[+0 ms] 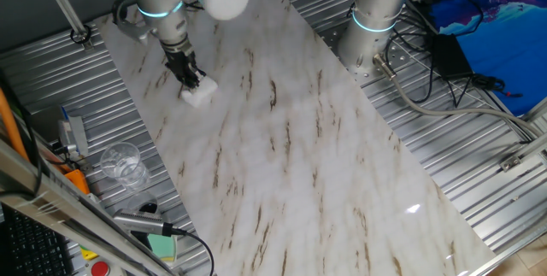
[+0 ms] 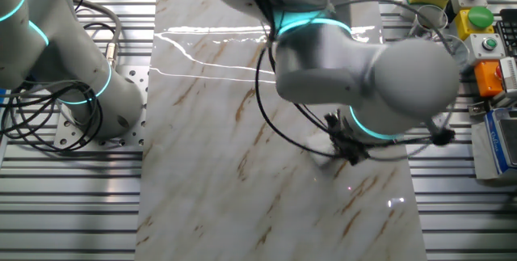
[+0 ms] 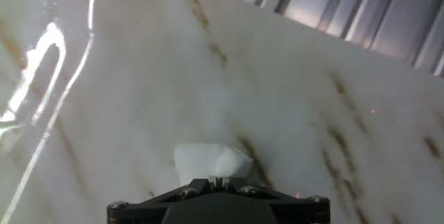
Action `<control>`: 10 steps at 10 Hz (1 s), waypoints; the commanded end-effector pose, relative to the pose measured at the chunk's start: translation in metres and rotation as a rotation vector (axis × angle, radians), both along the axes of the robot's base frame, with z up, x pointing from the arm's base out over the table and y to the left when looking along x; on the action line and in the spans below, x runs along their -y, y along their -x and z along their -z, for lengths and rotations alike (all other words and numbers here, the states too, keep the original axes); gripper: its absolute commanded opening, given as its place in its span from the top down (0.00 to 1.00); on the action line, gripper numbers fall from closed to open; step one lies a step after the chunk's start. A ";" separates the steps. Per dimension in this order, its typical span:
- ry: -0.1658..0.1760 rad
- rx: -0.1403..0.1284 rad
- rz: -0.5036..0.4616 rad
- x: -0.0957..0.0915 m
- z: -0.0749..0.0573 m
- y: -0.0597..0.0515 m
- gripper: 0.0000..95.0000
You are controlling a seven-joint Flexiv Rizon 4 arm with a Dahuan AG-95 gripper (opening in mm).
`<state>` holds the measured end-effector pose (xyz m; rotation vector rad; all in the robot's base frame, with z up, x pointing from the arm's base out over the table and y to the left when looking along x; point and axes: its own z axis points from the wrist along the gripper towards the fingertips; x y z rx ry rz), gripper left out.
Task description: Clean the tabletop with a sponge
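Note:
The tabletop point(image 1: 291, 131) is a long glossy white marble-look slab with brown veins. The sponge point(image 1: 197, 93), a small white soft block, rests on the slab near its far left end. My gripper point(image 1: 189, 78) comes down onto it with dark fingers shut on its top. In the hand view the sponge point(image 3: 210, 161) bulges out just ahead of the closed jaws, pressed against the tabletop point(image 3: 277, 99). In the other fixed view the sponge is partly visible under the dark gripper point(image 2: 349, 149).
Ribbed grey metal point(image 1: 479, 165) surrounds the slab. A second arm's base point(image 1: 367, 28) stands at the slab's far right side with cables. A clear glass point(image 1: 122, 165), a green block point(image 1: 161, 245) and tools lie left of the slab. A button box point(image 2: 477, 27) sits near it.

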<state>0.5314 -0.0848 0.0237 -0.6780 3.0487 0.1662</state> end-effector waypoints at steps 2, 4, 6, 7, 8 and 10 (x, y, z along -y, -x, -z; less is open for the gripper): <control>0.010 -0.001 0.034 -0.028 0.001 0.013 1.00; 0.017 -0.003 0.055 -0.045 0.005 0.020 1.00; 0.027 -0.004 0.061 -0.058 0.006 0.020 1.00; 0.032 -0.008 0.076 -0.067 0.004 0.021 1.00; 0.042 -0.010 0.088 -0.074 0.002 0.022 1.00; 0.042 -0.013 0.115 -0.091 0.001 0.024 1.00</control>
